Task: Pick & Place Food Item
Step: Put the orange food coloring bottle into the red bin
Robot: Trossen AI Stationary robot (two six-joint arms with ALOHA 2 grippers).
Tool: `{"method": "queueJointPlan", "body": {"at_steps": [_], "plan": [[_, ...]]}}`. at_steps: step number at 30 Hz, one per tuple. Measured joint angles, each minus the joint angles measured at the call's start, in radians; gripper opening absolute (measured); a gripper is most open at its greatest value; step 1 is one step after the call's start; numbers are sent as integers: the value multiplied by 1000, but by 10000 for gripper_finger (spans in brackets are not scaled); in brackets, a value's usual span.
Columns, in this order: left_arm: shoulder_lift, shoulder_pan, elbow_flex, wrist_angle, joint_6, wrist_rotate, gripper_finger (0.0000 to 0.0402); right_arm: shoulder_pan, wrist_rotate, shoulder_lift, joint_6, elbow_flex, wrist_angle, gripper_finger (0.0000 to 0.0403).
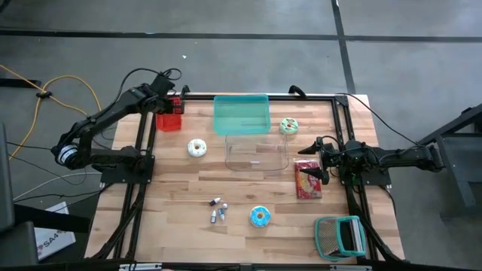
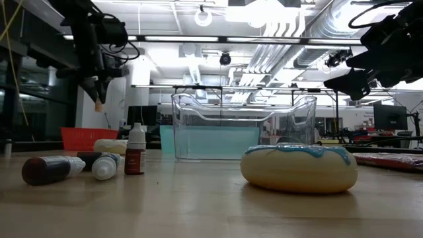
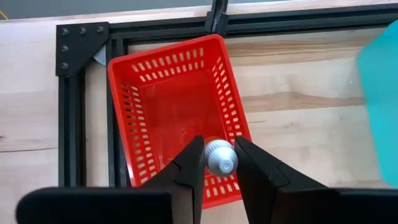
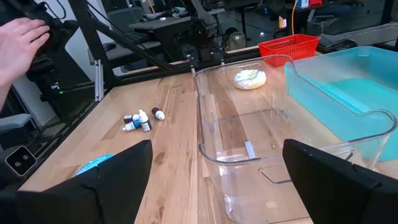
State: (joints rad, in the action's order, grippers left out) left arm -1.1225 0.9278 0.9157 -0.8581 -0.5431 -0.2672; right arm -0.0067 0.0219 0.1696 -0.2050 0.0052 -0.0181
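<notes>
My left gripper (image 3: 220,167) hangs over the red slotted basket (image 3: 177,106) at the table's far left corner, shut on a small bottle with a white ribbed cap (image 3: 221,157). In the low view its tan lower end (image 2: 98,104) pokes out below the fingers. Several more little bottles (image 1: 217,211) lie on the wood near the front. Three doughnuts rest flat on the table: a white one (image 1: 197,148), a green one (image 1: 289,126) and a blue one (image 1: 259,217). My right gripper (image 1: 322,156) waits open at the right side, facing the clear tub (image 4: 249,143). My left gripper pinches the small bottle between its two fingers, just below the white cap (image 3: 221,163). The fingers slant downward from the near side. The bottle is lifted clear above the red basket's near end, its cap toward the wrist and its other end pointing down.
A teal bin (image 1: 241,114) and the clear tub (image 1: 256,154) stand at the far middle. A red snack packet (image 1: 307,179) lies beside my right gripper, and a teal rack (image 1: 340,235) sits at the near right. A person's hand (image 4: 18,40) shows beyond the table.
</notes>
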Motion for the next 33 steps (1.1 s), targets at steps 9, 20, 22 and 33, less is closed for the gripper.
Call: {"method": "queueJointPlan", "body": {"at_steps": [9, 20, 22, 33], "plan": [[-138, -38, -2, -6, -159, 6, 69, 0, 0, 0, 0, 0, 0, 350], [-278, -38, -2, -2, -215, 1, 69, 0, 0, 0, 0, 0, 0, 350], [-298, -41, -2, 2, -218, 2, 69, 0, 0, 0, 0, 0, 0, 350], [-364, -56, -2, 14, -224, 3, 69, 0, 0, 0, 0, 0, 0, 350]]}}
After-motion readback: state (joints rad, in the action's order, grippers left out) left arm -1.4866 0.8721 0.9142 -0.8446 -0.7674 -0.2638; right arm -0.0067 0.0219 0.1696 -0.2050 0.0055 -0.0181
